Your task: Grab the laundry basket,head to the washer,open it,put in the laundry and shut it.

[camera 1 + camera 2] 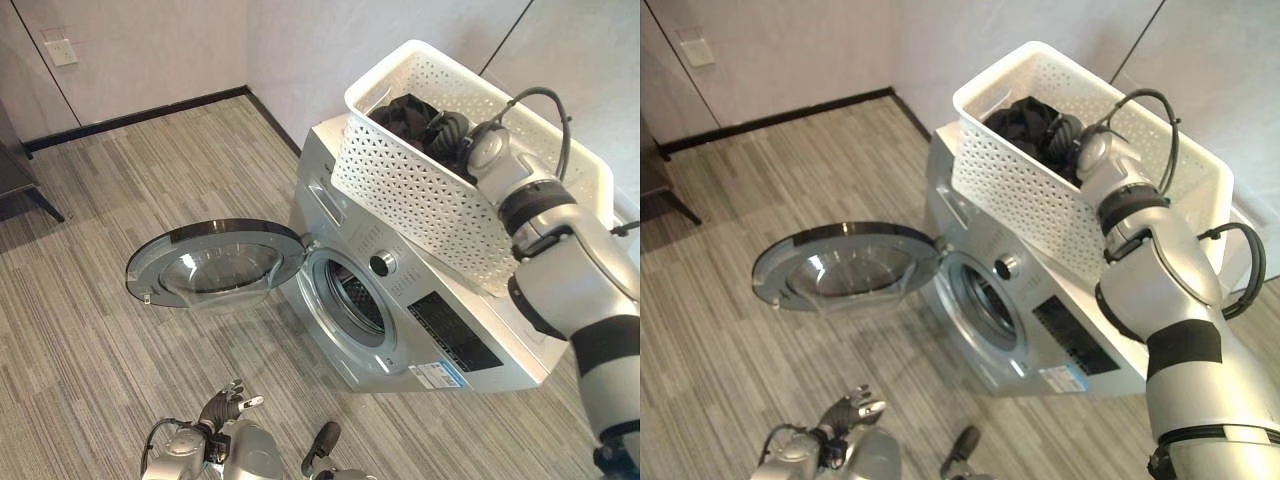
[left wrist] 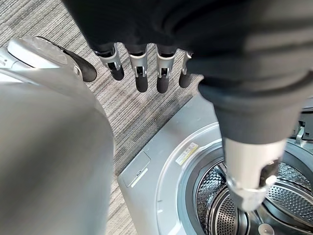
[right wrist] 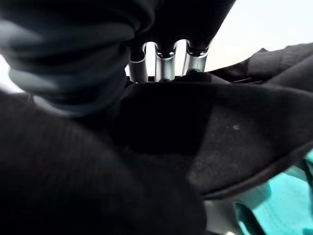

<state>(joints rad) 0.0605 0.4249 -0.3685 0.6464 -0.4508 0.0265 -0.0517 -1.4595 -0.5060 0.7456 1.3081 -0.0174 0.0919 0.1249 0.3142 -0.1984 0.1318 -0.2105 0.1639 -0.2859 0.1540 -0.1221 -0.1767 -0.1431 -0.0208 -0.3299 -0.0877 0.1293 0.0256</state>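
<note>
A white perforated laundry basket (image 1: 420,190) sits on top of the silver washer (image 1: 440,330). It holds black laundry (image 1: 405,115) and a teal cloth (image 3: 274,205). My right hand (image 1: 450,135) reaches into the basket and is buried in the black cloth (image 3: 195,132). The washer's round door (image 1: 215,262) is swung wide open to the left, baring the steel drum (image 1: 355,298). Low in front of the washer hangs my left hand (image 1: 225,405), open and holding nothing. Its fingers (image 2: 142,68) point at the floor beside the drum opening (image 2: 230,205).
The washer stands near a room corner with pale walls and a dark baseboard (image 1: 140,112). Dark furniture (image 1: 20,180) stands at the far left. Striped carpet (image 1: 100,330) spreads out left of the open door.
</note>
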